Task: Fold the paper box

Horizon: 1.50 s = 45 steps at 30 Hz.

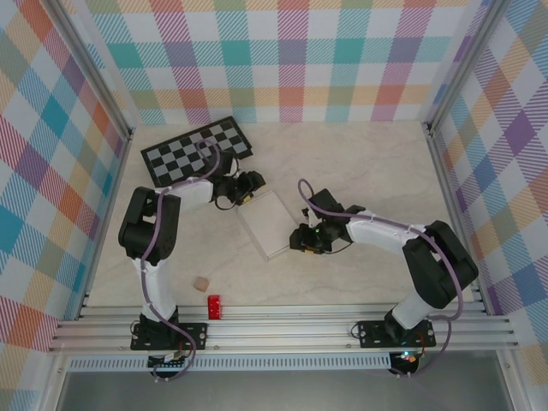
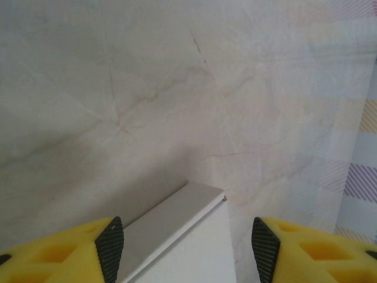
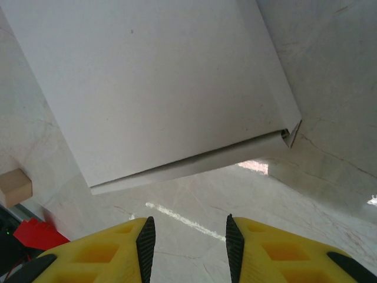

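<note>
**Left claw** [image 2: 187, 239]: open. Its yellow fingers with black pads [image 2: 112, 239] straddle one corner of the plain white, thin-cardboard paper box [image 1: 270, 224]. A gap shows between each pad and the cardboard, so nothing is gripped. In the top view this is the far-right corner of the paper box.

**Paper box:** it lies on the pale, marble-patterned counter [image 1: 368, 163] between the two claws, turned at an angle to the counter edges. It reads as a shallow rectangular form. In the right wrist view a narrow side flap runs along the edge facing the right claw. Whether that flap is fully seated cannot be told.

**Right claw** [image 3: 189, 242]: partly open and empty. It sits just beside the near-right edge of the paper box and points at it.

**Step in hand (judgement):** both claws are being positioned at opposite ends of the paper box before a fold or tuck.

**Next move (judgement):**
- The left claw needs to close on its corner to steady the paper box.
- The right claw needs to advance squarely to the loose flap.
- Thin cardboard creases easily, so pressure should be light.
</note>
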Each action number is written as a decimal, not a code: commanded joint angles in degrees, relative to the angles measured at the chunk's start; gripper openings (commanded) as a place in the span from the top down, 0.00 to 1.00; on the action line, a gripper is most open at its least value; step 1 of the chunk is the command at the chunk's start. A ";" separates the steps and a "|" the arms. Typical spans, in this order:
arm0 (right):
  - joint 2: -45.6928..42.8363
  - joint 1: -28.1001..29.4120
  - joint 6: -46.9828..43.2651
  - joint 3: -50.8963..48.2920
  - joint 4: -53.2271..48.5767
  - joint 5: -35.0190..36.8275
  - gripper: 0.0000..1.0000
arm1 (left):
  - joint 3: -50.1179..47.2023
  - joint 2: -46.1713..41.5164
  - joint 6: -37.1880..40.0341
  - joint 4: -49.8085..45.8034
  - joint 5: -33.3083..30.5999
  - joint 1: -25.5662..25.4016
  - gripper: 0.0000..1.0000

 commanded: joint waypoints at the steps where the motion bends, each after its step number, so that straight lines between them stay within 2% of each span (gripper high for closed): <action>1: 3.31 -1.15 -0.11 3.39 1.32 -0.80 0.60 | -3.44 -3.16 0.87 -2.49 -0.70 -0.24 0.38; 4: 6.56 -2.37 -1.53 5.40 1.99 -1.95 0.60 | -7.35 -6.34 0.78 -2.93 -1.87 -0.59 0.38; 10: 10.04 -6.26 -7.30 11.18 -0.99 0.26 0.60 | -15.70 -14.11 -2.80 -2.73 -1.96 -1.95 0.38; 17: 14.61 -13.35 -19.74 18.40 -1.80 -4.07 0.60 | -23.67 -23.56 -4.98 -6.60 -5.72 -3.42 0.38; 20: 14.37 -14.27 -25.89 20.07 -3.07 -3.85 0.60 | -25.27 -26.28 -1.79 -9.18 -7.74 -3.33 0.38; 25: 5.42 -14.27 -42.69 18.57 -7.37 0.08 0.58 | -23.86 -34.34 10.38 -23.86 -16.76 -3.42 0.38; 26: 2.80 -14.27 -49.39 17.82 -7.82 -0.82 0.19 | -23.51 -36.74 12.55 -25.78 -17.01 -3.54 0.37; 27: -0.34 -14.20 -54.87 16.68 -7.83 -2.60 0.00 | -23.01 -39.34 15.56 -27.24 -17.59 -4.27 0.37; 30: -8.94 -13.45 -67.75 13.75 -8.14 -7.17 0.00 | -19.53 -45.58 27.08 -30.30 -21.44 -8.57 0.34; 32: -12.46 -12.68 -75.99 13.40 -10.97 -8.89 0.00 | -17.63 -48.85 37.03 -28.87 -20.42 -11.21 0.26; 35: -14.47 -11.20 -89.24 13.96 -17.51 -7.67 0.00 | -17.59 -51.69 57.51 -25.52 -11.84 -12.03 0.23; 37: -14.69 -10.22 -96.87 14.09 -21.02 -5.19 0.00 | -18.28 -51.02 73.59 -27.40 -9.90 -12.03 0.22; 39: -15.38 -9.48 -102.09 12.04 -20.38 -3.28 0.01 | -20.39 -49.34 91.06 -30.27 -7.18 -12.36 0.21; 42: -16.49 -7.26 -110.02 5.31 -15.42 -1.42 0.00 | -26.64 -48.71 101.13 -21.65 -4.94 -15.30 0.15; 43: -16.51 -6.10 -112.57 2.89 -13.21 0.30 0.00 | -27.92 -47.94 102.60 -19.08 -5.55 -15.86 0.01; 45: -15.74 -3.78 -114.24 -2.21 -4.99 5.11 0.00 | -29.92 -45.05 103.65 -13.30 -10.30 -16.99 0.00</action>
